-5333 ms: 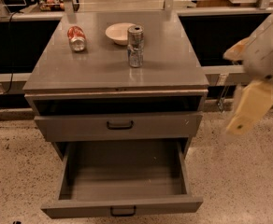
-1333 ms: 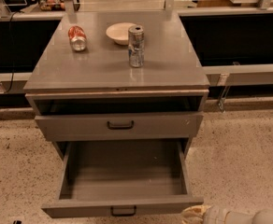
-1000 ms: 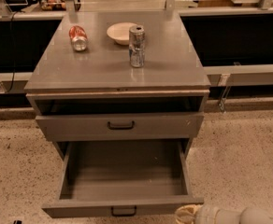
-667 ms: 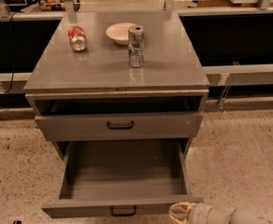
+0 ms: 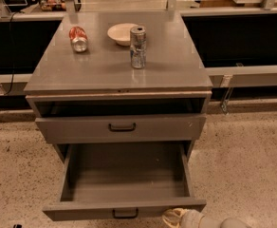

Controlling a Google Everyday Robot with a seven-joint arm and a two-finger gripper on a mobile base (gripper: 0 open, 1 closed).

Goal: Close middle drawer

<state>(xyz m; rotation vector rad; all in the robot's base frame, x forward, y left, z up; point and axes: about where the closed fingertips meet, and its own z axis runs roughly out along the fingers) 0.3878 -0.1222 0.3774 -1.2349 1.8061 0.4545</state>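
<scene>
The fingers (image 5: 175, 217) sat at the bottom edge of the frame, right of centre, just below the right part of the middle drawer's front. They were closed, and nothing showed in their hold.

The middle drawer (image 5: 81, 212) occupied the lower centre of the frame, pulled far out of the cabinet. Its grey tray lay bare and its black handle (image 5: 125, 213) was near the bottom edge. Above it the upper drawer (image 5: 81, 128) was pushed in. On the counter (image 5: 105, 72) at the top of the frame a red can (image 5: 78, 38) lay on its side, a pale bowl (image 5: 121, 33) stood behind, and a silver can (image 5: 137, 46) stood upright, all well apart from the work.

The step in hand looked like the approach to the drawer front, with the push itself not yet begun. The next move probably called for setting the tip flat against the front panel, nearer its middle than its corner, and pressing straight toward the cabinet so the tray would run in without skewing.

The arm (image 5: 214, 222) entered from the lower right corner, low and roughly level, its pale end pointing left along the drawer front.
</scene>
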